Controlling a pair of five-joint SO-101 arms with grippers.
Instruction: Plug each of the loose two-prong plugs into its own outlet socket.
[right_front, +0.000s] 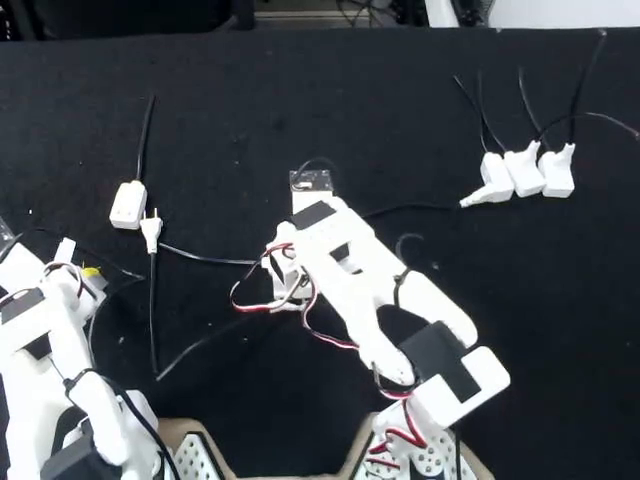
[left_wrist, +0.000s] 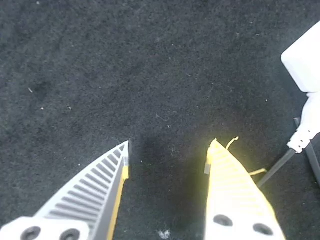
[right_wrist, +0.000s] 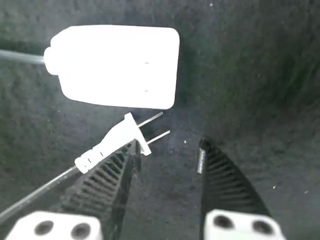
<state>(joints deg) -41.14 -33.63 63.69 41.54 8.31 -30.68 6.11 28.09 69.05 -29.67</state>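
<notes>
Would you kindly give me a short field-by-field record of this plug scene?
Surface: black table
Left gripper: open, over bare table
Plug A: loose, beside socket A, not inserted
Right gripper: open, not gripping
Plug B: loose by one fingertip, beside socket B, not inserted
Far right: three white cabled blocks side by side

Smooth plastic plug (right_wrist: 111, 143) — matt cloth (right_wrist: 250, 60)

Loose plug (right_front: 151, 232) just right of left socket (right_front: 127, 204), three sockets (right_front: 525, 172) far right
</notes>
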